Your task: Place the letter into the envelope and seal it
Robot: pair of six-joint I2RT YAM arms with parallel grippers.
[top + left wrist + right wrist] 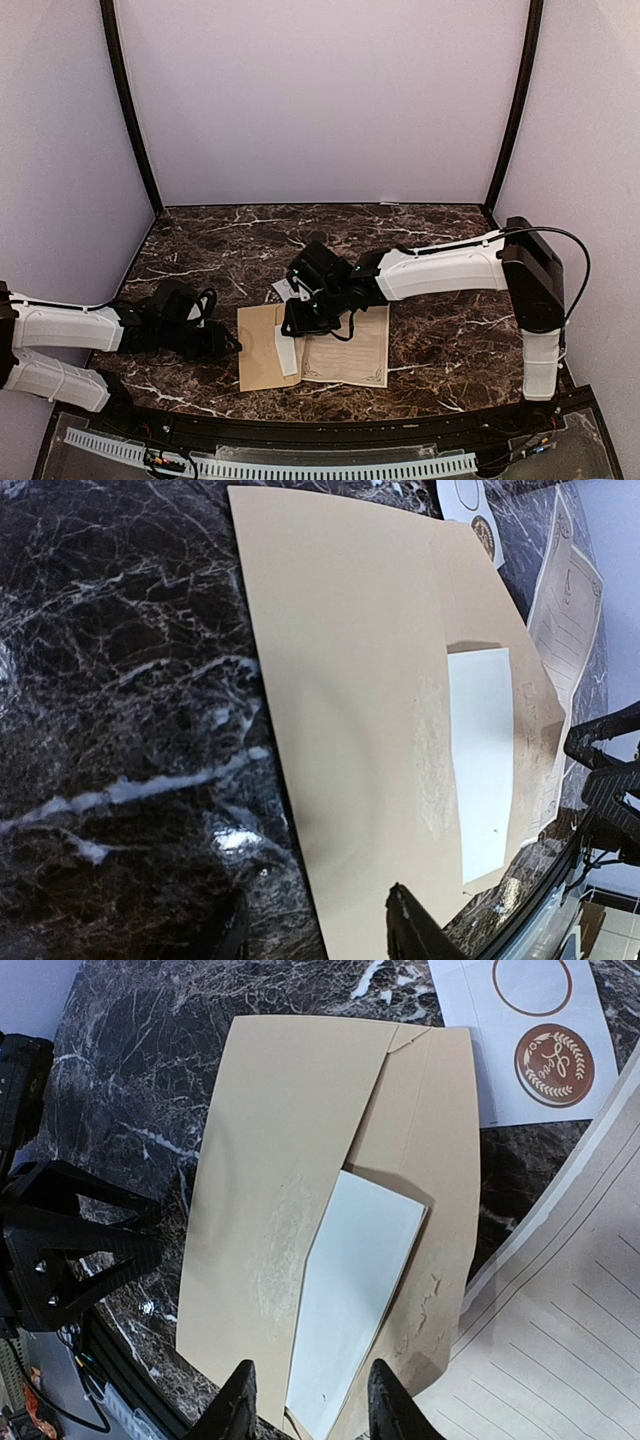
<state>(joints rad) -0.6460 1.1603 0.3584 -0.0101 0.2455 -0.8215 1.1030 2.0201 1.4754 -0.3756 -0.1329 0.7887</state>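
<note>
The tan envelope (258, 345) lies flat near the table's front edge, its flap open towards the right. The letter, a folded white strip (355, 1290), lies on the inside of the flap (440, 1190), its left side tucked under the edge of the envelope body (280, 1160). A cream lined sheet with an ornate border lies flat just right of the envelope and outside it. My right gripper (312, 1410) is open and empty, hovering over the strip's far end. My left gripper (320, 940) is open and empty, straddling the envelope's left edge (270, 730).
A small white sticker card (530, 1050) with round brown seals lies just behind the envelope and cream sheet. The dark marble table (440, 340) is walled by white panels on three sides. The two grippers face each other closely over the envelope.
</note>
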